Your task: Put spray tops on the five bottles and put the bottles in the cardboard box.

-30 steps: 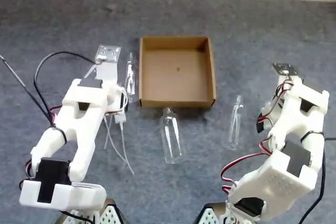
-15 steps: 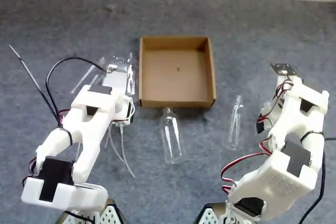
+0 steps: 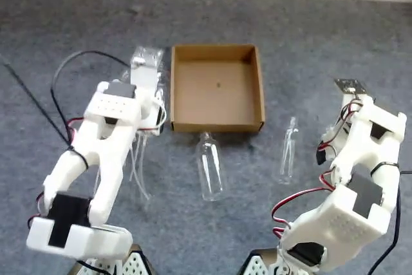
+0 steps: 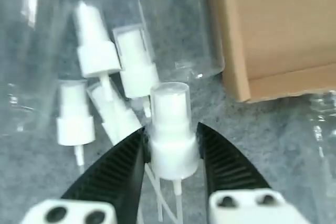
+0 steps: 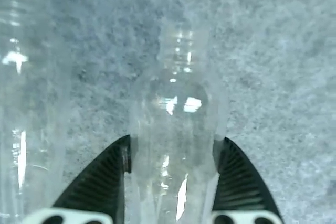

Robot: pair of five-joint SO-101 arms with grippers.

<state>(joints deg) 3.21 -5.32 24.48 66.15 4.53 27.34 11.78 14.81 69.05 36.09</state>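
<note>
In the left wrist view my left gripper is shut on a white spray top with a clear cap, its thin tube hanging down. Under it lie four more spray tops beside clear bottles and the cardboard box. From above, my left arm stands just left of the box, which holds nothing. My right gripper is part open around a clear bottle, near my right arm at the table's right side. Two uncapped bottles lie in front of the box.
Grey carpet covers the table. Thin spray tubes lie on it beside my left arm. A black cable loops off to the left. Another clear bottle lies close beside the one between my right gripper's fingers.
My left arm has lifted a little beside the box, carrying the spray top. The right arm has stayed still.
</note>
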